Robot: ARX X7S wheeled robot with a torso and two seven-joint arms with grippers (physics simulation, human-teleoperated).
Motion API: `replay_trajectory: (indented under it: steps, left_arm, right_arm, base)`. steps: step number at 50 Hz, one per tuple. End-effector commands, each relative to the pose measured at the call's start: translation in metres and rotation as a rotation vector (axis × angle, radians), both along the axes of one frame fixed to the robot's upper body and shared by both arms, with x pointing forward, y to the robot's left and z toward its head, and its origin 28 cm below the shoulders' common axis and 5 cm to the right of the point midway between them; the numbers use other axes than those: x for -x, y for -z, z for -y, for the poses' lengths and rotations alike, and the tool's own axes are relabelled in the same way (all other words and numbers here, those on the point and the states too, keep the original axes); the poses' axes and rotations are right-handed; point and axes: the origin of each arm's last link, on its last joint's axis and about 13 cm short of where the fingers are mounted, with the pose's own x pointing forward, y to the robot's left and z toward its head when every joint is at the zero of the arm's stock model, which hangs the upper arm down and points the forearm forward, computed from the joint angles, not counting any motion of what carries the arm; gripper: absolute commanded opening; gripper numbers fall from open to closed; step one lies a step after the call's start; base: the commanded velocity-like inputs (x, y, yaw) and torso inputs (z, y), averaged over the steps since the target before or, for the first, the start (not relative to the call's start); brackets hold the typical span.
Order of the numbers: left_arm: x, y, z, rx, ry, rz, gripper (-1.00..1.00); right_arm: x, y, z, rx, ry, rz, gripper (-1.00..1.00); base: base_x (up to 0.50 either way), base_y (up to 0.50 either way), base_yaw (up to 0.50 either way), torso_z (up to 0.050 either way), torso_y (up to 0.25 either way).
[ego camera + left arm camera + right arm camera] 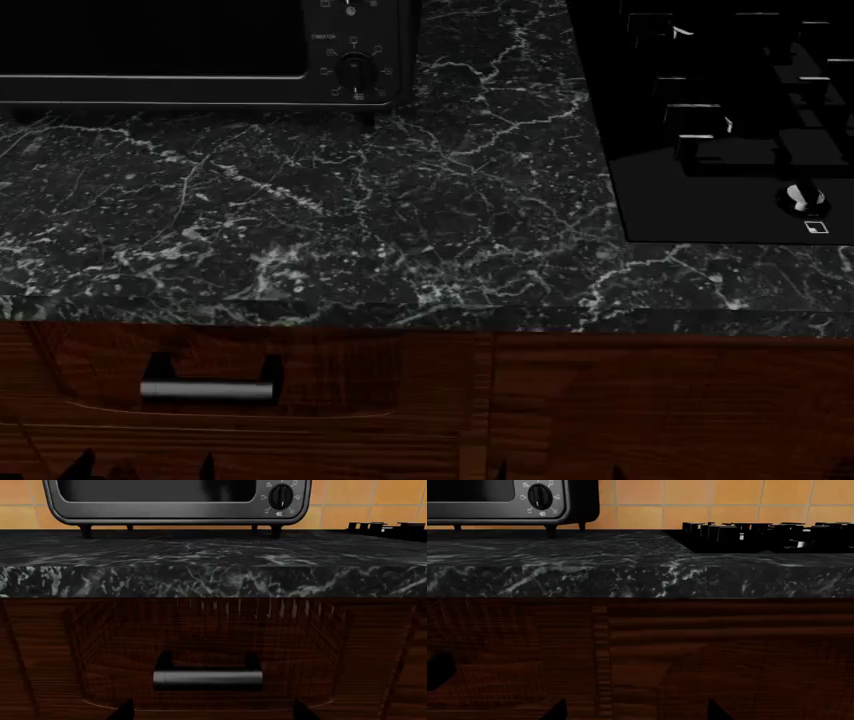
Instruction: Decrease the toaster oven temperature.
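Note:
The black toaster oven [200, 50] stands at the back left of the dark marble counter [400, 220], its knob column on its right side; the lowest knob [355, 68] shows in the head view, in the left wrist view [281, 496] and in the right wrist view [540, 496]. Both grippers hang low in front of the wooden cabinet, below counter level and far from the oven. My left gripper [210, 711] is open and empty, facing a drawer handle [207, 678]. My right gripper [632, 711] is open and empty, facing the cabinet front.
A glossy black stovetop [727, 120] with grates and a white-marked knob [798, 197] fills the counter's right side. Orange tiles [694, 492] line the back wall. The drawer with its metal handle [207, 391] sits under the counter at left.

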Motion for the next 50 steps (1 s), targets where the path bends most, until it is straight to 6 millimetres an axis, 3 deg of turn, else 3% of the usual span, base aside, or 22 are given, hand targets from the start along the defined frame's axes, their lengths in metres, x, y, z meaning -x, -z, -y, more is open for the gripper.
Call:
replay_trajectory:
  steps: [1,13,16,18,22,25,29,33,50]
  left_arm:
    - [-0.001,0.0,0.0,0.0,0.0,0.0,1.0]
    - [0.0,0.008,0.0,0.021,0.0,-0.023,1.0]
    - [-0.008,-0.004,-0.003,0.016,-0.013,0.018,1.0]
    - [-0.016,-0.021,-0.006,0.024,-0.026,0.066,1.0]
    - [-0.031,-0.1,-0.01,-0.009,-0.065,0.271,1.0]
    - [-0.034,-0.14,-0.012,-0.008,-0.06,0.364,1.0]
    - [-0.032,-0.181,-0.011,-0.037,-0.044,0.467,1.0]
    - [-0.028,-0.204,-0.013,-0.048,-0.049,0.524,1.0]
    - [-0.019,-0.2,-0.02,-0.053,-0.051,0.567,1.0]
  right_arm:
    - [-0.001,0.001,0.0,0.0,0.0,0.0,1.0]
    - [-0.006,0.006,0.001,0.044,0.027,-0.025,1.0]
    - [-0.017,-0.002,-0.001,0.047,0.03,-0.069,1.0]
    - [-0.024,-0.031,-0.002,0.076,0.031,0.018,1.0]
    - [-0.029,-0.118,-0.003,0.106,-0.004,0.245,1.0]
    - [-0.026,-0.157,-0.004,0.111,-0.035,0.321,1.0]
    - [-0.021,-0.193,-0.004,0.109,-0.064,0.382,1.0]
    - [-0.016,-0.211,-0.004,0.11,-0.065,0.427,1.0]
    - [-0.008,-0.224,0.0,0.079,-0.045,0.48,1.0]
  base:
    - [0.0,0.0,0.0,0.0,0.0]
    - [0.0,0.0,0.0,0.0,0.0]
    - [0.0,0.0,0.0,0.0,0.0]
    - [0.0,0.0,0.0,0.0,0.0]
    - [0.0,0.0,0.0,0.0,0.0]
    - [0.0,0.0,0.0,0.0,0.0]
    - [0.0,0.0,0.0,0.0,0.0]
    - [0.0,0.0,0.0,0.0,0.0]
    - [0.0,0.0,0.0,0.0,0.0]
